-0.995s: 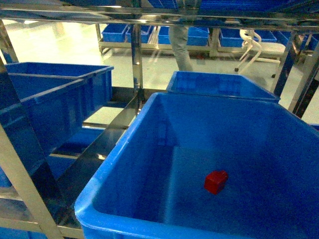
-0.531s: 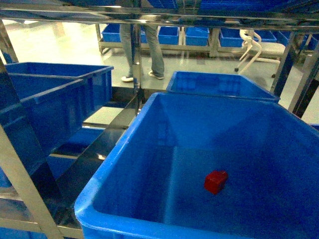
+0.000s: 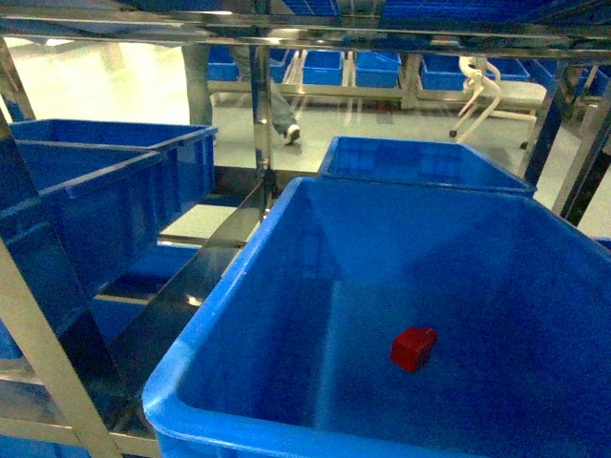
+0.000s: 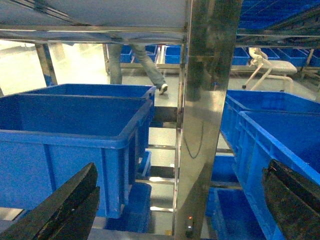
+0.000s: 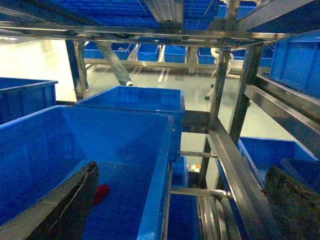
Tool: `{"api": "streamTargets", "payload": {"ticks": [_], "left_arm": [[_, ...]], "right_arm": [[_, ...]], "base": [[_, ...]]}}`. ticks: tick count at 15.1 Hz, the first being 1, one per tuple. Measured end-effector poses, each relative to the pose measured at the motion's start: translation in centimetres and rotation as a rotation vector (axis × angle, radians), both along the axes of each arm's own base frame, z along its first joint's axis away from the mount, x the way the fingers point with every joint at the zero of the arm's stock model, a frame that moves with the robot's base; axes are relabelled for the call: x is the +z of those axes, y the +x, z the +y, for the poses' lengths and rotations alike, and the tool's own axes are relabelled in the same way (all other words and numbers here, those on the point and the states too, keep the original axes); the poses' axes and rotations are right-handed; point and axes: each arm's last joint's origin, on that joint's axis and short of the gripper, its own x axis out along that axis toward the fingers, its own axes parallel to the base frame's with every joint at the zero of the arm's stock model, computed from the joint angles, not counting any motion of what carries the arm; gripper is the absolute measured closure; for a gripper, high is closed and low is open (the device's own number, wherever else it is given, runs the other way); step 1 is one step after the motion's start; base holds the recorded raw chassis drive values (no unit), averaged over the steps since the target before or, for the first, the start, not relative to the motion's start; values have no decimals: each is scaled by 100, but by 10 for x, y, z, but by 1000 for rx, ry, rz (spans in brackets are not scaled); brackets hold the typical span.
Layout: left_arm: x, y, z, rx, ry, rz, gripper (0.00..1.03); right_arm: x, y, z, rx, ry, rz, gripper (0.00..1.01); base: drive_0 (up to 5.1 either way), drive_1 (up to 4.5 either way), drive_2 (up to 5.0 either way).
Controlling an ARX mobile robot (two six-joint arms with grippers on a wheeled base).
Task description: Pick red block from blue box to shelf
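The red block point(image 3: 413, 348) lies on the floor of the big blue box point(image 3: 224, 286) right in front in the head view, right of the box's middle. In the right wrist view the red block point(image 5: 101, 194) shows beside the left finger, low inside the blue box point(image 5: 160, 165). My right gripper point(image 5: 182, 167) is open and empty, above the box's right rim and a shelf rail point(image 5: 235, 165). My left gripper point(image 4: 182, 165) is open and empty, facing a steel upright of the shelf point(image 4: 205, 125). Neither gripper shows in the head view.
Dark blue crates stand on the shelf at the left point(image 3: 105, 181) and behind the box point(image 3: 420, 162). A steel upright point(image 3: 261, 124) rises between them. A person's legs point(image 3: 282, 114) and a white chair point(image 3: 477, 86) are on the floor beyond.
The person walking in the background has moved to the left. The red block, the box and the head view's framing are unchanged.
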Motion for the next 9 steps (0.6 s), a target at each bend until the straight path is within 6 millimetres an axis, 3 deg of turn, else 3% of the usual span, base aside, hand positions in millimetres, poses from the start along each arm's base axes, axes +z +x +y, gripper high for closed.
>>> {"api": "streamTargets", "payload": {"ticks": [9], "left_arm": [[0, 0, 0, 0, 0, 0, 5]], "right_arm": [[0, 0, 0, 0, 0, 0, 3]], "base": [[0, 0, 0]]}}
